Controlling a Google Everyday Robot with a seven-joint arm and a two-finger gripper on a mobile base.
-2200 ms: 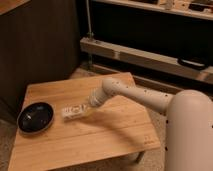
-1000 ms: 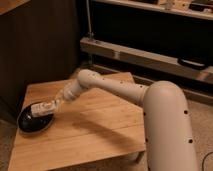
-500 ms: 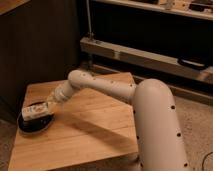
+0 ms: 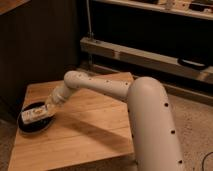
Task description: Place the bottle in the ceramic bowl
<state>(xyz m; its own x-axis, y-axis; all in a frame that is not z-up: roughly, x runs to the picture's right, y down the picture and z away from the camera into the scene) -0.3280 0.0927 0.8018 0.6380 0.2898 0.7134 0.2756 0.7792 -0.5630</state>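
1. Jaws state: cannot be read; the jaws sit at the far end of the arm (image 4: 100,87), low over the bowl, and their gap is hidden behind the wrist and the bottle.
2. Gripper (image 4: 47,111) position: at the front-left part of the table (image 4: 95,135), directly above the near-right rim of the ceramic bowl (image 4: 35,120).
3. Contact: the bottle (image 4: 36,114) lies right at the gripper's tip. Whether the jaws pinch it or merely touch it cannot be told.
4. Bottle location: inside the outline of the ceramic bowl, lying roughly on its side, pale label facing up, long axis running from the gripper toward the left. Whether it rests on the bowl's floor or hangs just above it cannot be told.
5. Ceramic bowl location: near the left edge of the table, upright, dark and glossy, wider than the bottle is long.
6. Arm layout: the white arm runs from the large rounded body segment at the lower right, up over the middle of the table, then bends down and left to the bowl.
7. Surroundings: a dark cabinet wall stands behind the table; a metal shelf rail (image 4: 150,55) crosses the upper right.
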